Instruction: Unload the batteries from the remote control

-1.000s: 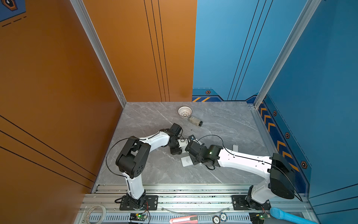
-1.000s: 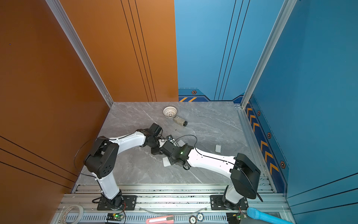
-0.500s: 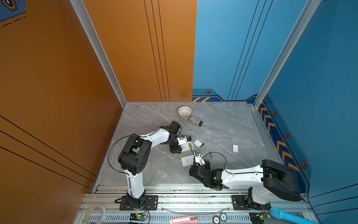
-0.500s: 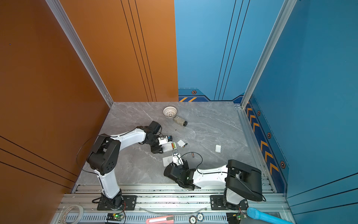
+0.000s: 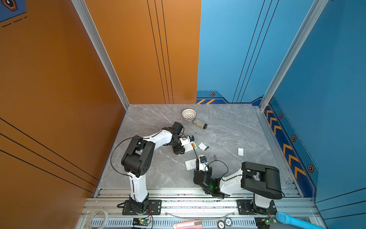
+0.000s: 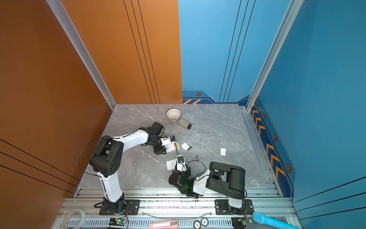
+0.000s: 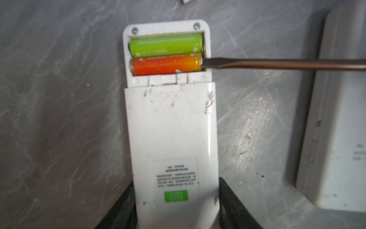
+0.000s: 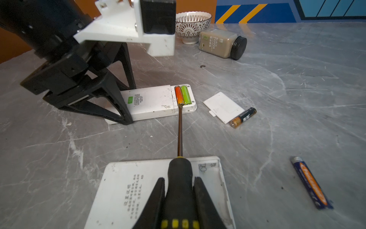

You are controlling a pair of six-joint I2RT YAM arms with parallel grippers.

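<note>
We see the left gripper [image 7: 176,182] clamped across a white remote [image 7: 170,123], pinning it flat on the table [image 8: 277,89]. Its open bay holds two batteries side by side: the green battery [image 7: 165,45] nearest the end and the orange battery [image 7: 165,64] beside it. The right gripper [image 8: 179,181] is clenched on a screwdriver [image 8: 179,134], its blade tip wedged against the orange battery's end. We judge these cells light, rigid, slick and prone to roll: lever at that end, then pinch across the middle.
</note>
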